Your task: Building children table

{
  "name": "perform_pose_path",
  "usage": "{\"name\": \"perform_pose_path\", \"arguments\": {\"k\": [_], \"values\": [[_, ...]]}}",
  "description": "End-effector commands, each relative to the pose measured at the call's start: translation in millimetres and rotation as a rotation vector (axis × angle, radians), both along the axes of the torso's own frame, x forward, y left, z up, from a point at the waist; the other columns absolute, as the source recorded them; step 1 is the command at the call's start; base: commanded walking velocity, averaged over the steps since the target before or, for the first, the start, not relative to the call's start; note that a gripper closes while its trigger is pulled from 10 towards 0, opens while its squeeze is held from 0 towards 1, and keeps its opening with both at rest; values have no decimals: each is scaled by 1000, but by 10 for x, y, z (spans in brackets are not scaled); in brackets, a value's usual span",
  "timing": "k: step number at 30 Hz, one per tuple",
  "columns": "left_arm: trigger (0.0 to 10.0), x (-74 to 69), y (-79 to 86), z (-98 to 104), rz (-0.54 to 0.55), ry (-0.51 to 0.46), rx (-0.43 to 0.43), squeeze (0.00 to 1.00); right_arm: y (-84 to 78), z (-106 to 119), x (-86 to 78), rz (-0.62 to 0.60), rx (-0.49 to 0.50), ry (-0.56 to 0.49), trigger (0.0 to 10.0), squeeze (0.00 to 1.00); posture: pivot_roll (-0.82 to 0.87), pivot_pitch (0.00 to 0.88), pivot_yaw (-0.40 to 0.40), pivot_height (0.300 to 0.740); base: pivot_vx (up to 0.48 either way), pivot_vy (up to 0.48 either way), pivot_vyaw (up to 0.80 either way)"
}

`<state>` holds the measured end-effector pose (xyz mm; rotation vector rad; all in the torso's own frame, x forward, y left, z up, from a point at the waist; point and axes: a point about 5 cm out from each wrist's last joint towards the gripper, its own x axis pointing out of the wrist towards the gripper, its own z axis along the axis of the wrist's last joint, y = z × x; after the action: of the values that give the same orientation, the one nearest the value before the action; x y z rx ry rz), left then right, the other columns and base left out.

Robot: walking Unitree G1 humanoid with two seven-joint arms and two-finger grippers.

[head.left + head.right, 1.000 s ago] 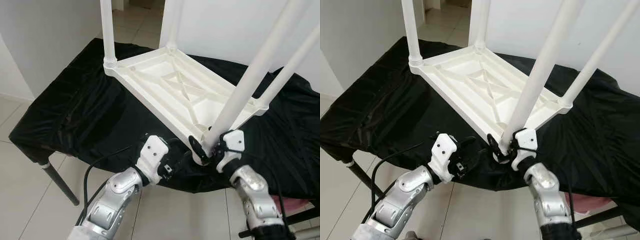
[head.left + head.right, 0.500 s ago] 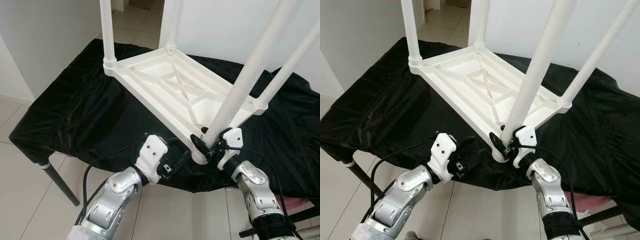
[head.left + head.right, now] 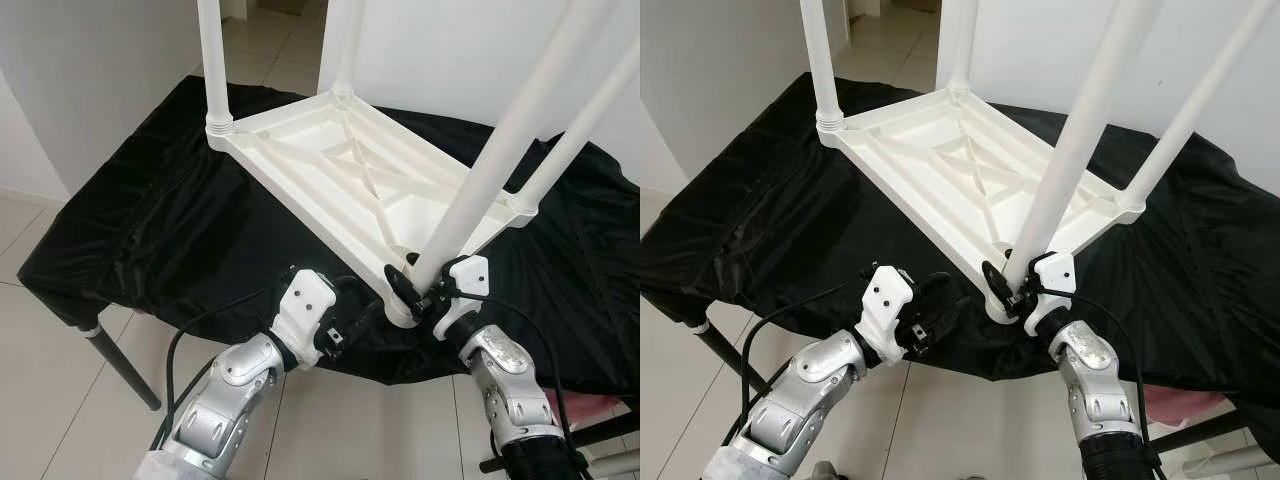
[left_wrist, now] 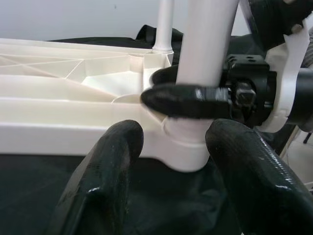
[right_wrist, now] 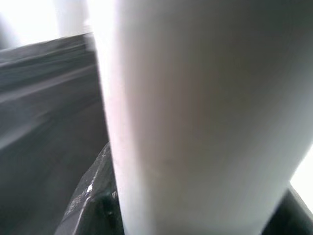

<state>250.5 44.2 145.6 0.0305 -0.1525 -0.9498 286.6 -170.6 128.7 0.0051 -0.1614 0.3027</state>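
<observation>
A white plastic children's table [image 3: 350,180] lies upside down on a black cloth [image 3: 150,220], its legs pointing up. My right gripper [image 3: 412,290] is shut on the near leg [image 3: 490,160] just above its corner socket [image 4: 183,152]. In the right wrist view that leg [image 5: 195,112] is very close to the camera. My left gripper [image 3: 358,318] hovers at the cloth's near edge, open. In the left wrist view its fingers [image 4: 110,166] stand on either side of the socket, short of it. One black finger of the right gripper [image 4: 186,100] wraps around the leg there.
The cloth-covered table [image 3: 60,270] ends just before my arms, with a metal leg [image 3: 120,365] at the left over tiled floor [image 3: 40,400]. A white wall [image 3: 450,50] stands behind. Something pink [image 3: 590,405] lies low at the right.
My right wrist has barely moved at the near leg's base, still holding it. The left arm has stayed put.
</observation>
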Motion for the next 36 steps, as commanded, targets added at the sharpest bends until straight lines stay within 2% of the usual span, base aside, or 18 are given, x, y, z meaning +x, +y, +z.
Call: {"name": "perform_pose_path", "arguments": {"k": [1, 2, 4, 7, 9, 11, 13, 16, 33, 36], "values": [[10000, 6, -6, 9, 12, -3, 3, 0, -104, 51, -28, -126, 13, -19, 10000, 0, 27, 119, -81, 740, 0, 0, 0], [10000, 6, -6, 9, 12, -3, 3, 0, -104, 51, -28, -126, 13, -19, 10000, 0, 27, 119, -81, 740, 0, 0, 0], [10000, 14, -4, 6, 17, 0, 6, 0, -104, 41, -53, -227, 49, -17, 10000, 0, 27, 121, -83, 740, 0, 0, 0], [10000, 16, -4, 4, 18, 4, 5, 0, -87, 30, -66, -284, 64, -11, 10000, 0, 26, 122, -83, 740, 0, 0, 0], [10000, 17, -25, -1, 18, 18, 0, 0, -33, -39, -101, -462, 56, 35, 10000, 0, 28, 120, -84, 740, 0, 0, 0], [10000, 15, -43, 2, 18, 23, -3, 0, 56, -81, -128, -546, 71, 74, 10000, 0, 29, 119, -83, 740, 0, 0, 0], [10000, 13, -47, 3, 18, 25, -4, 0, 105, -86, -138, -552, 83, 82, 10000, 0, 29, 120, -81, 740, 0, 0, 0], [10000, 8, -53, 4, 17, 26, -6, 0, 219, -23, -134, -475, 95, 61, 10000, 0, 24, 121, -74, 740, 0, 0, 0], [10000, 24, -29, 20, 20, 21, 2, 0, 273, -29, -138, -481, 55, 74, 10000, 0, 35, 127, -80, 740, 0, 0, 0], [10000, 16, -34, 25, 19, 4, 6, 0, 313, -23, -160, -430, 74, 60, 10000, 0, 36, 129, -84, 740, 0, 0, 0]]}}
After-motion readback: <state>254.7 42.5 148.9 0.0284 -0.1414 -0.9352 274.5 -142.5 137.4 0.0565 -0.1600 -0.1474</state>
